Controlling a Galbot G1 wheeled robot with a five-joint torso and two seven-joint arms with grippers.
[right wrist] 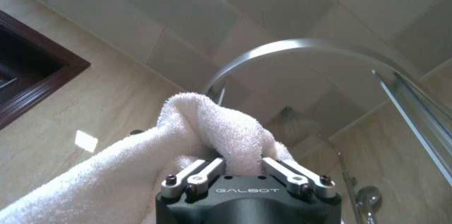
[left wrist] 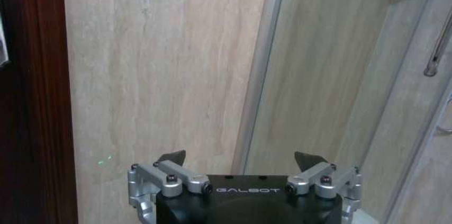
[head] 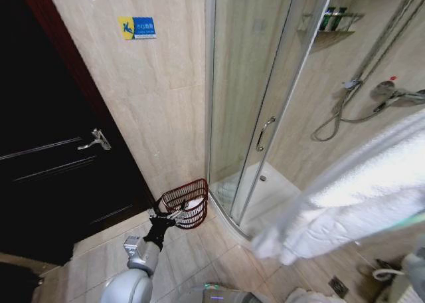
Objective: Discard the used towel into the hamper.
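The thick white terry towel (right wrist: 211, 134) is bunched in my right hand (right wrist: 244, 168), whose silver fingers (right wrist: 198, 173) are closed tight on a soft, looped fold of it. The rest of the cloth drapes away from my wrist in a heavy band, seen in the head view as a broad white sweep (head: 358, 197) hanging up and to the right of the hamper.

The hamper (head: 186, 202) is a small round basket of dark reddish-brown wire with thin upright ribs and a thicker rim. It stands on the beige tiled floor (head: 199, 250) in the corner where the pale stone-tile wall (head: 159, 103) meets the curved glass shower enclosure (head: 259, 103). Something white lies inside it.

My left hand (head: 167, 216) hovers well above the hamper's rim, on the side away from the wall, its black-tipped fingers (left wrist: 171, 158) spread wide and holding nothing. A dark wooden door (head: 53, 157) with a metal lever handle (head: 96, 141) stands left of the hamper.
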